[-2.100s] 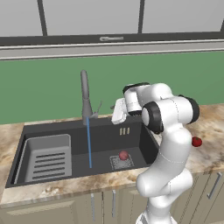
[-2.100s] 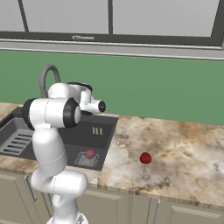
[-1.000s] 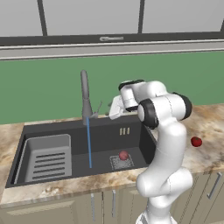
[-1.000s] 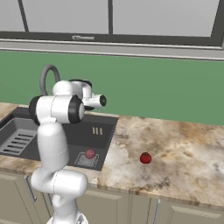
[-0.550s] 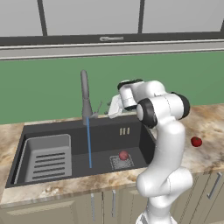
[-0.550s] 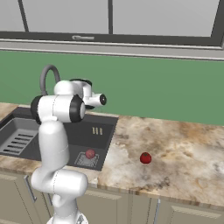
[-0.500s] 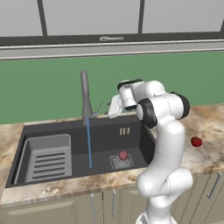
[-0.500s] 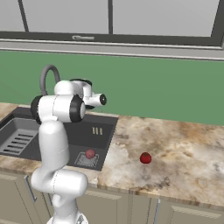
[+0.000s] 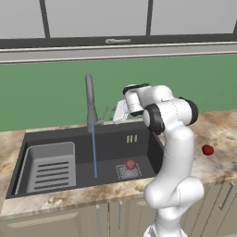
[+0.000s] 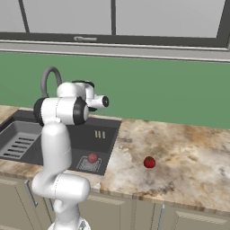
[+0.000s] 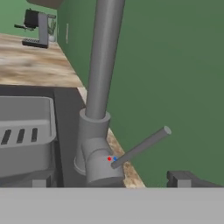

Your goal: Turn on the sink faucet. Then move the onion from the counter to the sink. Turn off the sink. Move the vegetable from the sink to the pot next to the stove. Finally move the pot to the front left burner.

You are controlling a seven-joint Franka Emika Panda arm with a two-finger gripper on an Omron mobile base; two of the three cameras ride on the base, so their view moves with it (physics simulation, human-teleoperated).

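Blue water runs from the tall grey sink faucet (image 9: 90, 104) into the dark sink (image 9: 111, 143). The onion (image 9: 131, 164), a small reddish ball, lies on the drain grate (image 10: 92, 157). My gripper (image 9: 112, 115) hovers just right of the faucet base, level with its thin side lever (image 11: 142, 146). It is open (image 11: 109, 181): the dark fingertips (image 11: 179, 178) stand wide apart on either side of the faucet body (image 11: 98, 151), touching nothing. The lever slants up to the right. The pot and the stove are out of view.
A second red ball (image 9: 208, 149) sits on the marbled counter (image 10: 188, 161) right of the sink. A lighter grey slotted tray insert (image 9: 50, 164) fills the basin's left half. A green wall runs close behind the faucet.
The hand has crept slightly left toward the faucet lever since the earliest frames and barely moved in the last second. The water keeps running and the onion stays put.
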